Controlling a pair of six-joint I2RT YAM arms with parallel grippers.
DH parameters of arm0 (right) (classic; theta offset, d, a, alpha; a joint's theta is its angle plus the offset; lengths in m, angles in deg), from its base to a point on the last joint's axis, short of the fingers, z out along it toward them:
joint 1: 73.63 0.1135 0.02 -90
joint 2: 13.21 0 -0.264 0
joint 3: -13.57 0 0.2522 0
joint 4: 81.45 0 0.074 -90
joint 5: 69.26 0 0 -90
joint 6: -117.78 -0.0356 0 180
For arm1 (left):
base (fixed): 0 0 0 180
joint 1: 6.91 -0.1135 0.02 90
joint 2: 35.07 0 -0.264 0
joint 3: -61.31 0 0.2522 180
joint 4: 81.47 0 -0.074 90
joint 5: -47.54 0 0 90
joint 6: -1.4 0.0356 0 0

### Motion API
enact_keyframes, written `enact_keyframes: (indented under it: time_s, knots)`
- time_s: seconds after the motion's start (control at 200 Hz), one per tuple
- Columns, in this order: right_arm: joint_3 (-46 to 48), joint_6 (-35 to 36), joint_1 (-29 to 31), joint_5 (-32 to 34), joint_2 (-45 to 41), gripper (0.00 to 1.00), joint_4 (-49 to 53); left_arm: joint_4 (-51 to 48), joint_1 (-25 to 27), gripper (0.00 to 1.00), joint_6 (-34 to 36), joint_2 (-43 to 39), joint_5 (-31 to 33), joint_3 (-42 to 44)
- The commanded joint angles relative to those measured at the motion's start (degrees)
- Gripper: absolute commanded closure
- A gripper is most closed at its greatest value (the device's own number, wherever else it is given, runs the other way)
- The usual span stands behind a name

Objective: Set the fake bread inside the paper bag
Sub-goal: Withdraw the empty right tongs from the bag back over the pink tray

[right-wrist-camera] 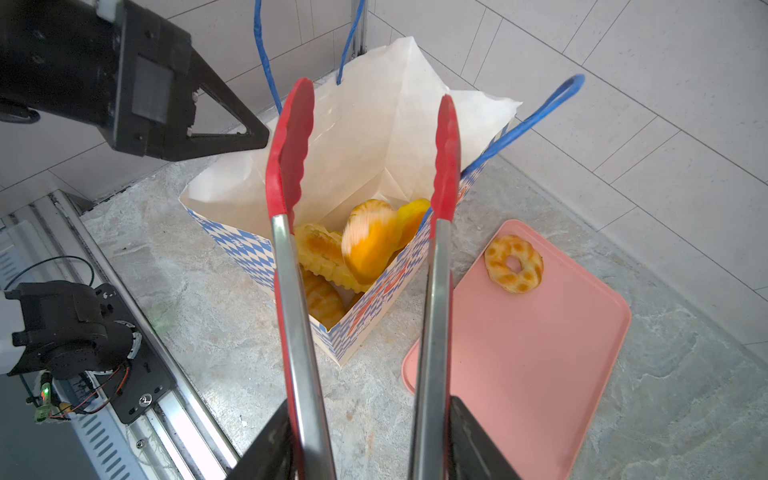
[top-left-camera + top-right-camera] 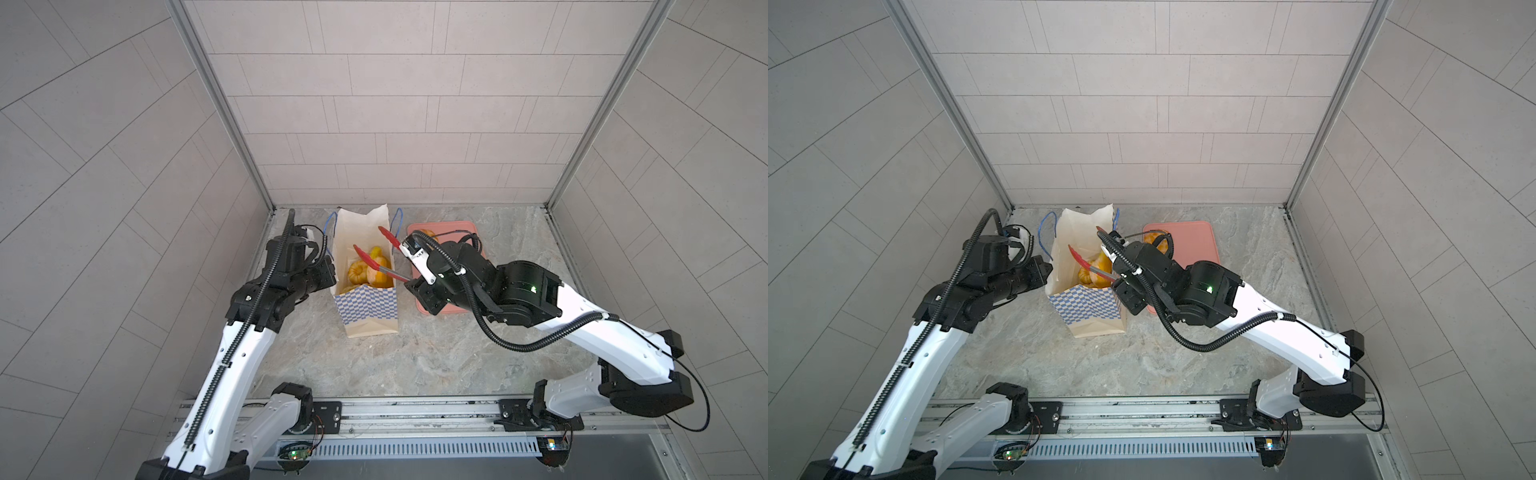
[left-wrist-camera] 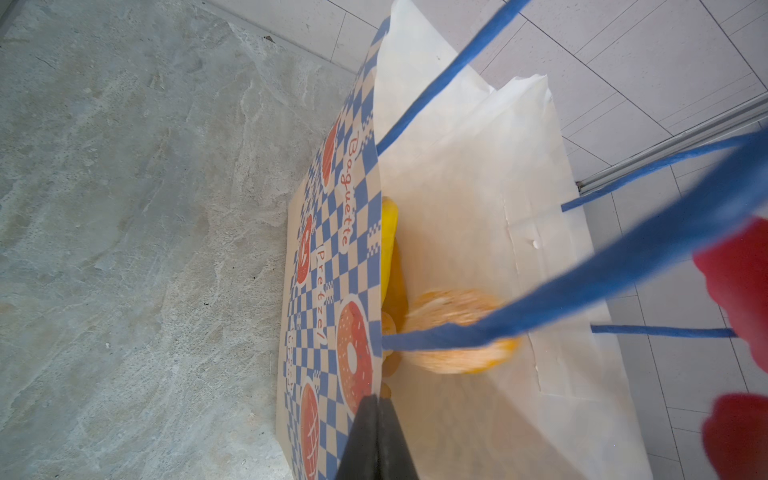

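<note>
The paper bag (image 2: 365, 307) (image 2: 1088, 307) stands upright and open near the back wall. My left gripper (image 3: 376, 405) (image 2: 330, 266) is shut on the bag's left rim. Several pieces of fake bread (image 2: 365, 272) (image 2: 1094, 270) lie inside the bag. One bun (image 1: 370, 245) (image 3: 457, 328) is blurred just inside the bag's mouth. A ring doughnut (image 1: 514, 264) lies on the pink tray (image 1: 519, 374). My right gripper (image 1: 370, 415) grips the red-tipped tongs (image 1: 291, 166), whose tips are spread apart above the bag's mouth with nothing between them.
The pink tray (image 2: 457, 232) (image 2: 1187, 245) lies flat to the right of the bag, partly under my right arm. The bag's blue cord handles (image 1: 536, 116) stick up at both sides. The back wall is close behind the bag, and a metal rail (image 2: 415, 411) runs along the table's front.
</note>
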Motion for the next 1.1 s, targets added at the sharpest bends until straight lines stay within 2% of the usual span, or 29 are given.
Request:
enact_keyframes:
  time_s: [0.0, 0.435, 0.841, 1.091]
  knots:
    - [-0.57, -0.35, 0.35, 1.65, -1.95, 0.44, -1.29, 0.11, 0.03, 0.95, -0.23, -1.46, 0.15, -0.13]
    - [-5.76, 1.70, 0.42, 2.33, -1.85, 0.46, -2.02, 0.20, 0.02, 0.95, -0.32, -1.33, 0.09, -0.10]
    - [-15.87, 8.66, 0.07, 10.09, 1.51, 0.46, -2.43, -0.05, 0.07, 0.95, -0.32, -1.39, 0.10, -0.13]
    - [-18.46, 9.87, -3.83, 10.99, 2.47, 0.46, -2.68, -0.06, 0.04, 0.95, -0.32, -1.39, 0.14, -0.11]
